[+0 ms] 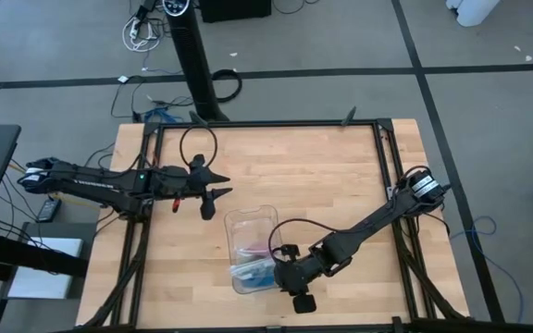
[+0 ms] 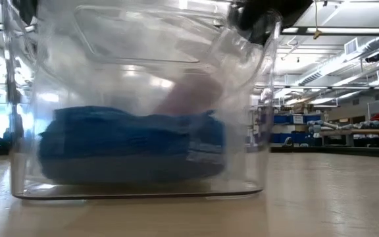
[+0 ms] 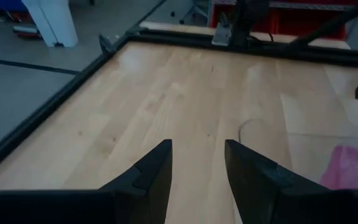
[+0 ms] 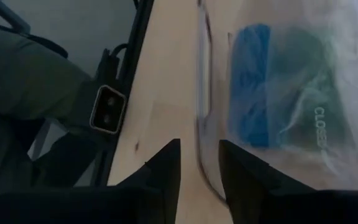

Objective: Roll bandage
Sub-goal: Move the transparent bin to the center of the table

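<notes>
Bandage: the bandage [image 1: 258, 244] is a soft pink patch inside the clear plastic box [image 1: 251, 219], seen through its wall; in the left wrist view it shows as a blurred pink mass [image 3: 353, 167] at the edge.
Bandage shape: bunched rather than a neat strip; which way its long axis points cannot be told.
Box: a clear, smooth, rounded-corner plastic box standing on the table [image 1: 322, 166], near its middle and toward the near edge. The low view looks straight through its glossy wall [image 2: 143, 39].
Blue bundle: a blue, cloth-like bundle [image 1: 253, 274] lies in the near part of the box, nearer than the pink patch; in the low view it is a wide blue lump [image 2: 130, 145] on the box floor, with the pink rising behind it [image 2: 186, 95].
Right gripper: the right gripper [image 1: 296, 289] is just beside the box's near right corner; its two dark fingers stand slightly apart and straddle the box's thin clear rim [image 4: 202, 74]. The bandage lies to the far left of it, inside the box.
Left gripper: the left gripper [image 1: 215, 190] waits over the bare table to the far left of the box, fingers parted, holding nothing.
Table: pale wood planks with a dark metal frame.
</notes>
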